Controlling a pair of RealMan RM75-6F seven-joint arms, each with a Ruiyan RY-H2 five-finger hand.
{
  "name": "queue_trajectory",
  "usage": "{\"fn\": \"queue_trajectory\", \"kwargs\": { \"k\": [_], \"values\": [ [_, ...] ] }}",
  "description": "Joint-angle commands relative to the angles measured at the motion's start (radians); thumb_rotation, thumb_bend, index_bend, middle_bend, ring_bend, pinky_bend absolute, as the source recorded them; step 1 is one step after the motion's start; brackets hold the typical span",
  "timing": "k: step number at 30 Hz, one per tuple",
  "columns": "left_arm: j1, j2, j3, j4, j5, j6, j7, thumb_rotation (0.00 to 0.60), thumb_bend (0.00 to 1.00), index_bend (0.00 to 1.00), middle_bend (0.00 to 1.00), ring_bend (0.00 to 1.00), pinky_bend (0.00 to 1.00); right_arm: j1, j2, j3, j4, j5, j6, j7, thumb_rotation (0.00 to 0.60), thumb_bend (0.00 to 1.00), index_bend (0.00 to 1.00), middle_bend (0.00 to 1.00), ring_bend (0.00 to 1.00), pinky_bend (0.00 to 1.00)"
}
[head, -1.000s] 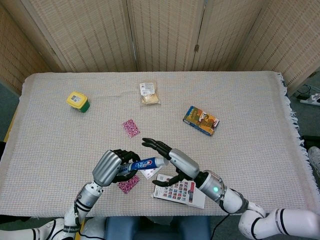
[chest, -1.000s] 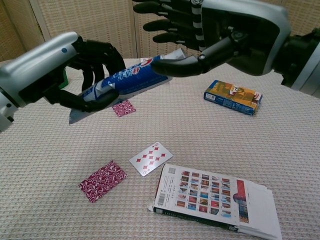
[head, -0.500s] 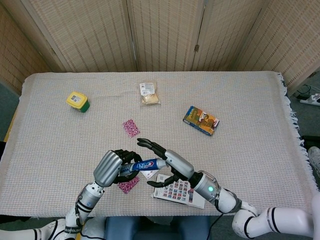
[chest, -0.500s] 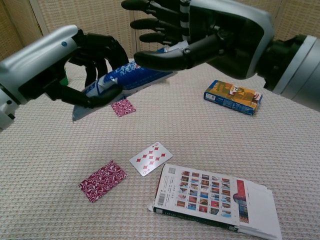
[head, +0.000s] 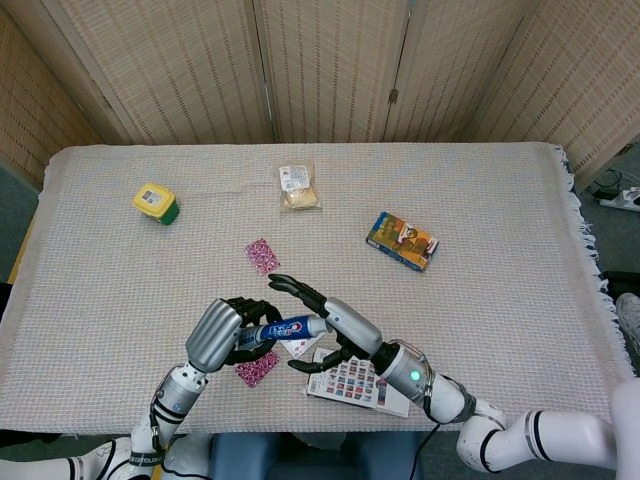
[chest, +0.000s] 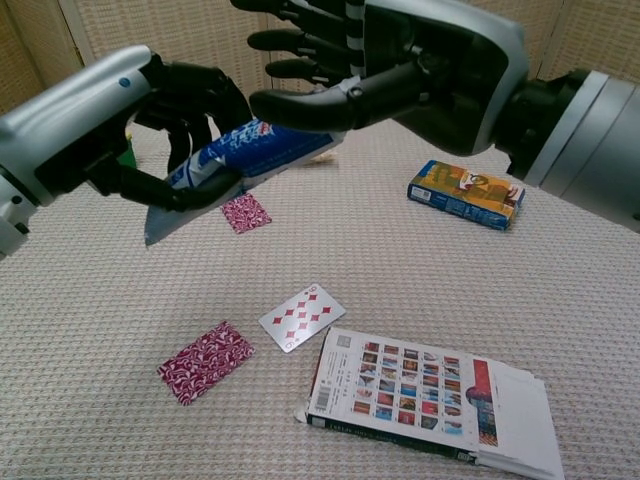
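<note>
I have the left hand (chest: 150, 140) wrapped around the toothpaste tube (chest: 240, 155), fingers curled over its crimped end, holding it off the worktop (head: 480, 200) in the lower middle of the head view. The tube's cap end points toward my right hand (chest: 400, 60), whose fingers are spread apart and empty, thumb below and the rest above the tube's free end; I cannot tell whether they touch it.

Under the hands lie a face-up diamond card (chest: 301, 317), a face-down red card (chest: 205, 361) to its left, and a printed booklet (chest: 420, 400) at the lower right of the chest view. Another red card (head: 262, 256) sits further up the worktop, with a colourful box (head: 402, 240) to the right, a snack packet (head: 299, 187) near the top centre, and a yellow-lidded tub (head: 156, 202) at the upper left.
</note>
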Motion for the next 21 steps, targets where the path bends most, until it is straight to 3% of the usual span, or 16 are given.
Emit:
{"fn": "queue_trajectory", "kwargs": {
  "k": [1,15,21],
  "values": [
    [0.003,0.000,0.001,0.007,0.001,0.004,-0.005,0.600,0.77,0.80,0.83,0.72,0.68,-0.007,0.010,-0.001,0.000,-0.004,0.020,0.014,0.577,0.33,0.00,0.00,0.00,0.00],
    [0.017,0.009,0.012,0.032,0.008,0.025,-0.032,0.600,0.77,0.79,0.83,0.71,0.68,-0.060,0.129,-0.010,-0.036,-0.039,0.126,0.045,0.578,0.32,0.00,0.00,0.00,0.00],
    [0.011,0.036,0.001,0.043,-0.098,-0.073,0.002,0.600,0.77,0.78,0.83,0.70,0.67,-0.088,0.218,-0.012,-0.072,-0.058,0.168,0.013,0.577,0.32,0.00,0.00,0.00,0.00]
  ]
}}
